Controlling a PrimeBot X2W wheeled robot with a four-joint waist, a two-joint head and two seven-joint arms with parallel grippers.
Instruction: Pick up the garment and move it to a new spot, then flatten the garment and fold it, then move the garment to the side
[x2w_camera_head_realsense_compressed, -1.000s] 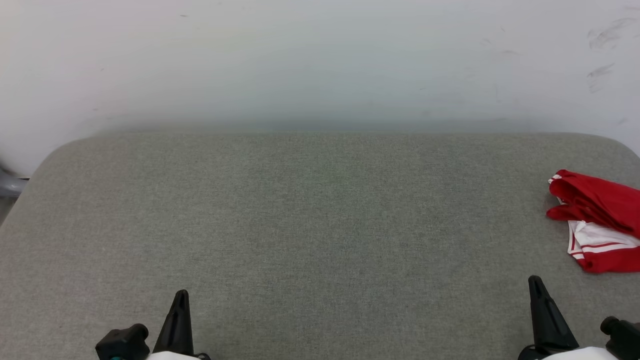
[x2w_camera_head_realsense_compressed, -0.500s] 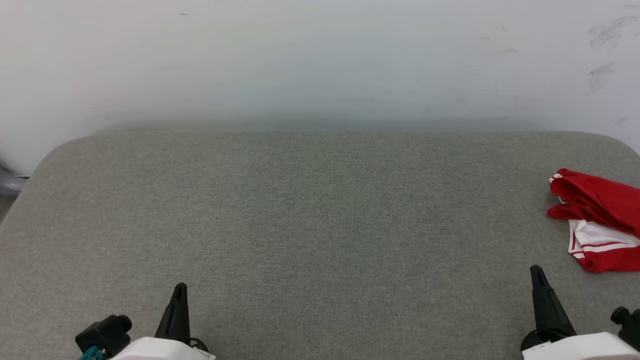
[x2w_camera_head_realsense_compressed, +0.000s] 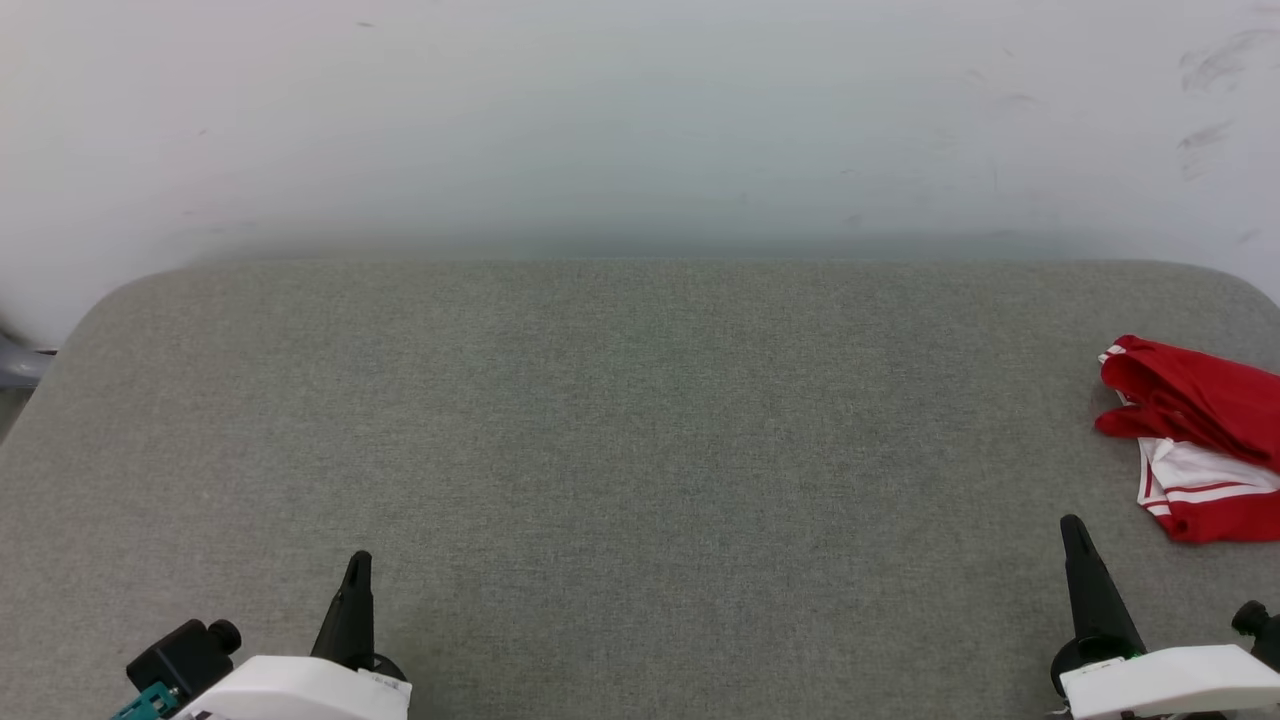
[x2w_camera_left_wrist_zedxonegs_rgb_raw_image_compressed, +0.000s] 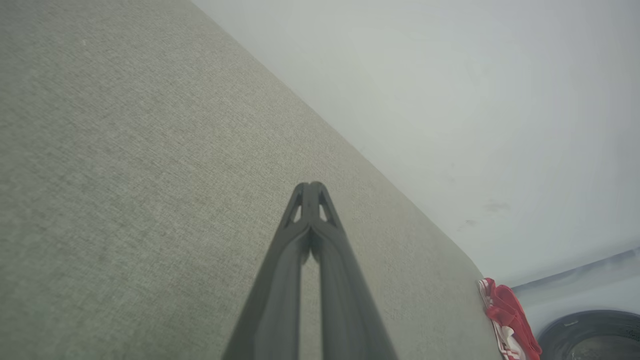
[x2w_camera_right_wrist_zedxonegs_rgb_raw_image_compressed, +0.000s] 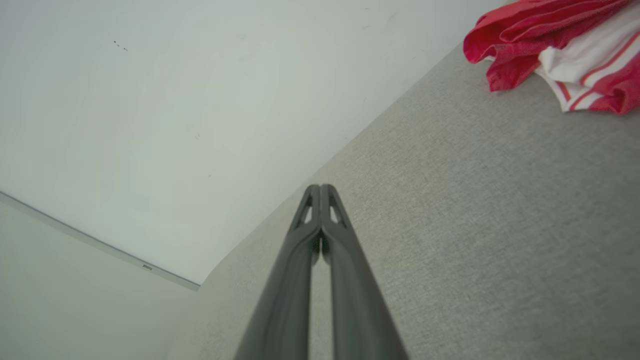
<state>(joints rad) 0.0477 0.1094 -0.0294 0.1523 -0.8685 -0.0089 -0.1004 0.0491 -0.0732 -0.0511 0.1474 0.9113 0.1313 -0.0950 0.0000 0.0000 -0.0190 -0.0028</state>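
Note:
The garment (x2w_camera_head_realsense_compressed: 1195, 440) lies bunched at the right edge of the grey cushioned surface, red with a white, red-striped part showing; its right side is cut off by the frame. The right wrist view has the garment (x2w_camera_right_wrist_zedxonegs_rgb_raw_image_compressed: 555, 47) at the top right, and the left wrist view has the garment (x2w_camera_left_wrist_zedxonegs_rgb_raw_image_compressed: 507, 317) far off at the lower right. My right gripper (x2w_camera_head_realsense_compressed: 1072, 527) is shut and empty at the lower right, a short way in front and to the left of the garment. My left gripper (x2w_camera_head_realsense_compressed: 359, 560) is shut and empty at the lower left, far from it.
The grey fabric surface (x2w_camera_head_realsense_compressed: 620, 420) spreads wide between the arms, with rounded far corners against a white wall (x2w_camera_head_realsense_compressed: 640, 120). A dark round object (x2w_camera_left_wrist_zedxonegs_rgb_raw_image_compressed: 595, 335) sits beyond the surface's far end in the left wrist view.
Both arms have come forward, so more of the white forearms shows at the bottom and the fingertips stand a little higher in the view. The garment has not moved.

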